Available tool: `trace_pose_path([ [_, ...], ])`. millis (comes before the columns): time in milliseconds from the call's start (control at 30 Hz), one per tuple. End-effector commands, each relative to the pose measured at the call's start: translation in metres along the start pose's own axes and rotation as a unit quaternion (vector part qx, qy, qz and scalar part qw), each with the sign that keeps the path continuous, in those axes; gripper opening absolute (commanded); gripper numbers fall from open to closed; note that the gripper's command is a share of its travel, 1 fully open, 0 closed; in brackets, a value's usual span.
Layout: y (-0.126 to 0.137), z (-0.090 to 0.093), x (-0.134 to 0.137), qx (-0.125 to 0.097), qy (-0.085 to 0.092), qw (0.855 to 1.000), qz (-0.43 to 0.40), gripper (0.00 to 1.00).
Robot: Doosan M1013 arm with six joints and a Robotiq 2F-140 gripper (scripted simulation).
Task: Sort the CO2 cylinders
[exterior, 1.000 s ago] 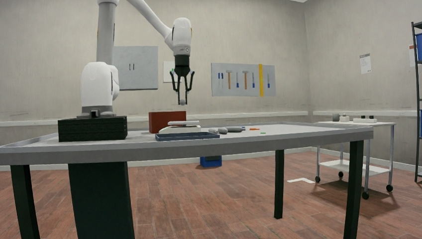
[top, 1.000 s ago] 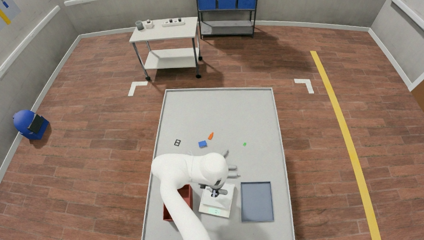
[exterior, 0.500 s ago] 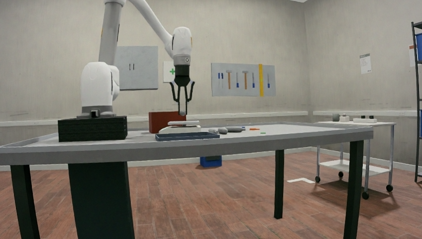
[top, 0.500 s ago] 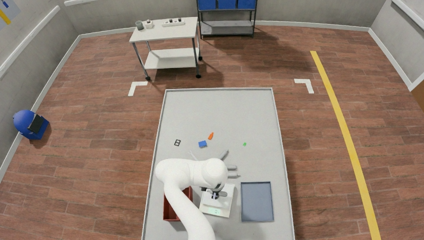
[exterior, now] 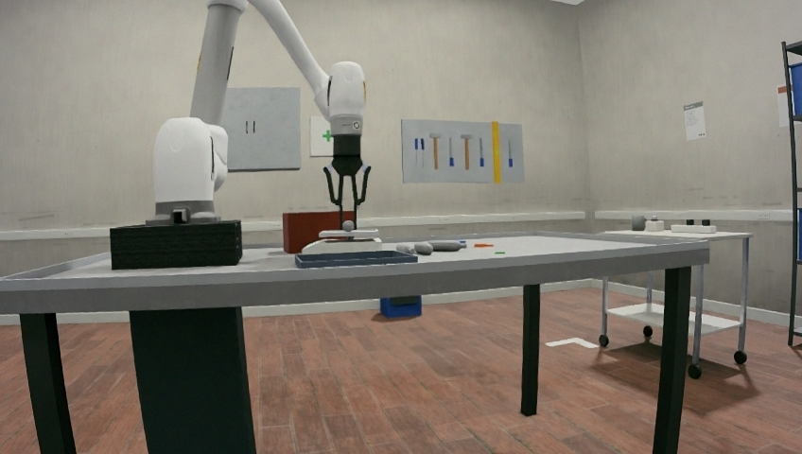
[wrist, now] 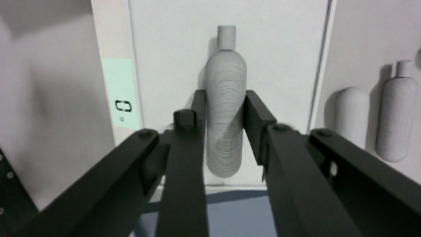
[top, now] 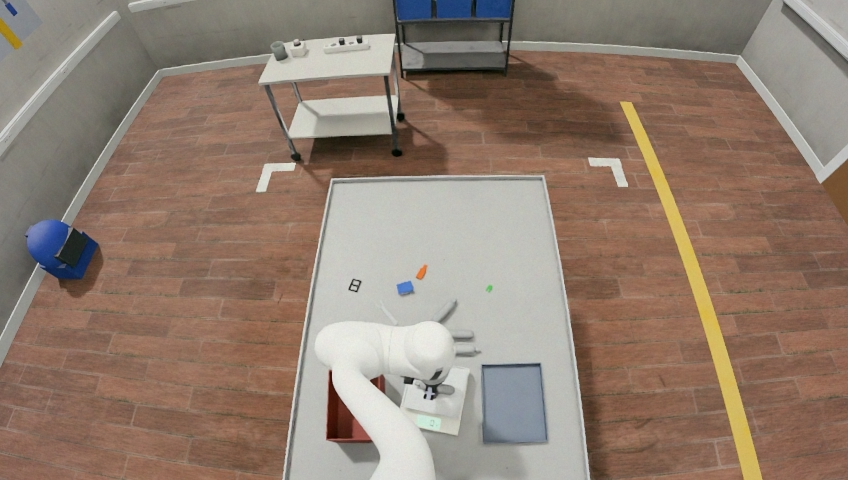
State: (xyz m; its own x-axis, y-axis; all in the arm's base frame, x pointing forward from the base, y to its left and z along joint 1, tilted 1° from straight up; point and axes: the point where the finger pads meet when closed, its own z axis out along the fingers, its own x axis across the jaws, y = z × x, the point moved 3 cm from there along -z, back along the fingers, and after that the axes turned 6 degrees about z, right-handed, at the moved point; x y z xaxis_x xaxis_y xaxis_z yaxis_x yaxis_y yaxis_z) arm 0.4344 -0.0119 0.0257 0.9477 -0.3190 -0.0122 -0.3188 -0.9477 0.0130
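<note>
My gripper is shut on a grey CO2 cylinder, held lying flat right at the white scale platform; whether it touches I cannot tell. In the side view the gripper points straight down with the cylinder at the platform. From above, the gripper is over the scale. The scale's green display shows in the wrist view, its reading too small to read. Three more cylinders lie on the table. The red scrap bin is left of the scale, the blue-grey tray right.
A small blue block, an orange piece, a green piece, a thin grey tool and a black marker tag lie farther up the table. The arm's black base stands at the near end. A white cart stands beyond.
</note>
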Motion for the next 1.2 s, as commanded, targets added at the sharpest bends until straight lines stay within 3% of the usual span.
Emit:
trace_pose_path([
  [0,0.0009,0.0030,0.0027,0.000,0.004,1.000,0.001,0.10],
  [400,0.0008,0.0022,0.0030,0.000,0.004,1.000,0.001,0.10],
  [433,0.0008,0.0022,0.0030,0.000,0.004,1.000,0.001,0.40],
  [1167,0.0008,0.0022,0.0030,0.000,0.004,1.000,0.001,0.40],
])
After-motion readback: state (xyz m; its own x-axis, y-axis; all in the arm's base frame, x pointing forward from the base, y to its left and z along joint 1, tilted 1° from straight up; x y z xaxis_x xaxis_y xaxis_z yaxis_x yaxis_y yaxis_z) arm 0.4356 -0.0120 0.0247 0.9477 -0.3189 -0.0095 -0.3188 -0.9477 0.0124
